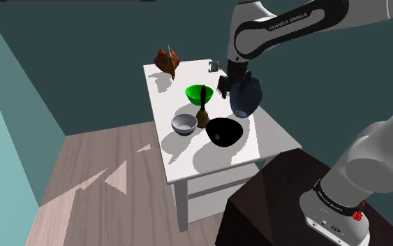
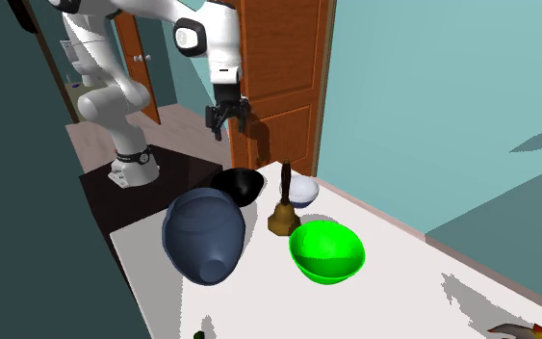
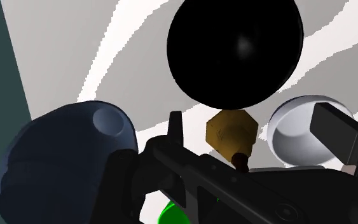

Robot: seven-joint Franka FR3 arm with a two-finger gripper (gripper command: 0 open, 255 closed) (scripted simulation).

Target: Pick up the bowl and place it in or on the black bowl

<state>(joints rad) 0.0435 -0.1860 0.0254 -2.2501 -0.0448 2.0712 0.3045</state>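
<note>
The black bowl (image 1: pixel 224 131) (image 2: pixel 239 185) (image 3: pixel 234 51) stands upright near the table's front edge in the shoulder view. Beside it sits a white bowl (image 1: pixel 183 124) (image 2: pixel 302 190) (image 3: pixel 296 137). A green bowl (image 1: pixel 199 93) (image 2: pixel 326 252) (image 3: pixel 174 213) stands farther back. A brass bell with a dark handle (image 1: pixel 202 115) (image 2: pixel 281 207) (image 3: pixel 230 132) stands among the three bowls. My gripper (image 1: pixel 225 87) (image 2: pixel 227 117) (image 3: pixel 254 118) hangs well above them, open and holding nothing. Its fingers (image 3: pixel 175 127) frame the bell from high up without touching it.
A large dark blue vase (image 1: pixel 246 98) (image 2: pixel 204 234) (image 3: pixel 63 156) stands close beside the gripper on the white table (image 1: pixel 188 157). A brown and red figure (image 1: pixel 166 61) and a small grey item (image 1: pixel 213 66) sit at the table's back edge. The dark stand (image 1: pixel 271 203) adjoins the table.
</note>
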